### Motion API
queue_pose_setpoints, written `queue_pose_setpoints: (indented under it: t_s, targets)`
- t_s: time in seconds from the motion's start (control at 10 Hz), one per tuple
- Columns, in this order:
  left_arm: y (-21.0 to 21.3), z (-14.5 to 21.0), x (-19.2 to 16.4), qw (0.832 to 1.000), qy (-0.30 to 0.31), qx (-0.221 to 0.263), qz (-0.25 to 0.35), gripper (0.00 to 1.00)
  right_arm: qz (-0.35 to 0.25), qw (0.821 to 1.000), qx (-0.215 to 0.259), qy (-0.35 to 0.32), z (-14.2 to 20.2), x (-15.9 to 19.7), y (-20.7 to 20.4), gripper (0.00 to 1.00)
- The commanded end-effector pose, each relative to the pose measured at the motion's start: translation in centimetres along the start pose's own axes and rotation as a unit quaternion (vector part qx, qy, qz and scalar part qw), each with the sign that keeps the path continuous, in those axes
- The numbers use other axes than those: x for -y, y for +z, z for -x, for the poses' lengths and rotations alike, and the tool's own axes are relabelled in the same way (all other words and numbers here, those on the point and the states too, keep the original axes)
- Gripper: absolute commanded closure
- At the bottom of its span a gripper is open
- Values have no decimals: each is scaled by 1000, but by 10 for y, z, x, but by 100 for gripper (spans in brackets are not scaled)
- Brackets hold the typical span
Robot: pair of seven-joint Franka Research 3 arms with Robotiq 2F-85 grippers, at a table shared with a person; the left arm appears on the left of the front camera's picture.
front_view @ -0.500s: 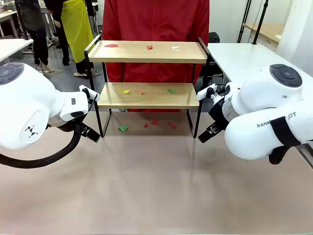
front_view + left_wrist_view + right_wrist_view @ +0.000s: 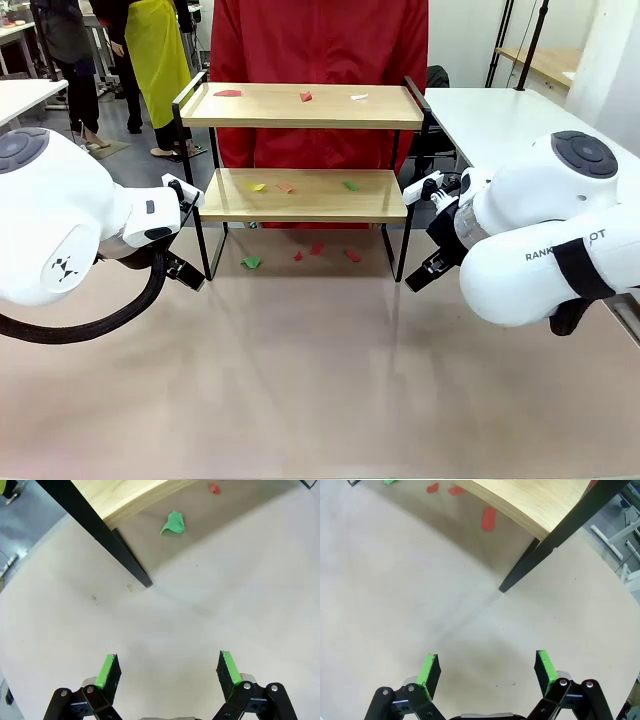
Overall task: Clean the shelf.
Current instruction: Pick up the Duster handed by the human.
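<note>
shelf (image 2: pixel 300 205), a two-tier rack of light wooden boards in a thin black metal frame: stands on the pale table (image 2: pixel 320 380), ahead of both pairs of fingers and apart from them; small red, yellow, green and white paper scraps on its boards

left gripper (image 2: pixel 170 662): green-padded fingers spread wide, nothing between them; black front leg (image 2: pixel 125 562) ahead of the fingertips, crumpled green paper scrap (image 2: pixel 173 523) farther beyond

right gripper (image 2: pixel 487 662): fingers spread wide, empty; flat red paper scrap (image 2: pixel 489 518) well beyond the tips, under the lower board
</note>
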State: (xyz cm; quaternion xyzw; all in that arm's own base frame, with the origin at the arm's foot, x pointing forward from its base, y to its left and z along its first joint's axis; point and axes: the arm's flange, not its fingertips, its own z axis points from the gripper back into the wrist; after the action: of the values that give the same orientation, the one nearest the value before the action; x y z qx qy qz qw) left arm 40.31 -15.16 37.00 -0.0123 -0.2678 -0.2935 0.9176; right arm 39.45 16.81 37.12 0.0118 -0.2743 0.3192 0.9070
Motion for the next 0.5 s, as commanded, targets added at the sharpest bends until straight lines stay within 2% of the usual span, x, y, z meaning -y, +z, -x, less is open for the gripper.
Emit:
queue_pose_setpoints:
  t_s: [0.0, 0.4]
  targets:
    - [0, 0, 0, 1000, 0, 0, 0, 0, 0, 1000, 0, 0, 0, 0, 0, 0]
    - [0, 0, 0, 1000, 0, 0, 0, 0, 0, 1000, 0, 0, 0, 0, 0, 0]
